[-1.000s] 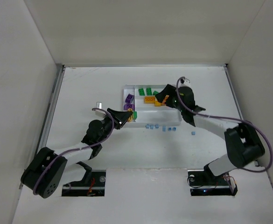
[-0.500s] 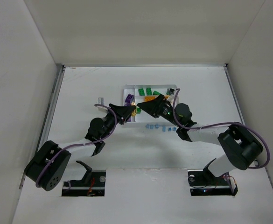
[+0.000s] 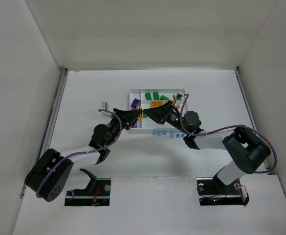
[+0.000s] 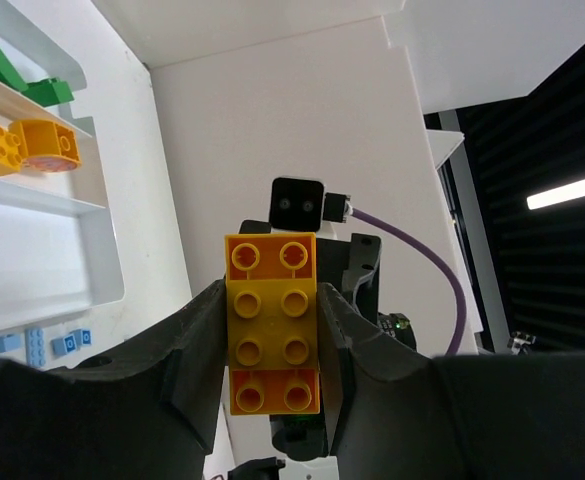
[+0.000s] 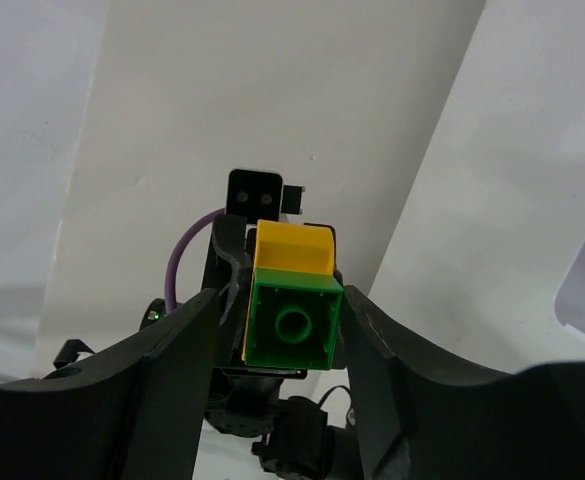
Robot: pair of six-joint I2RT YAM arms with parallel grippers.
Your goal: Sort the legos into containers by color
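left gripper [image 4: 272,335]: grips yellow-orange plastic brick stack [image 4: 272,300] | right gripper [image 5: 290,330]: closing around green-on-yellow plastic brick [image 5: 292,325] | place: both above near edge of white plastic tray [image 4: 42,260] | risk: if pulled apart, a brick slips and falls beside tray

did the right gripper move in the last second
Yes. Seen from above, the right gripper swung left across the white tray, from its right half toward its left end, close to the left gripper.
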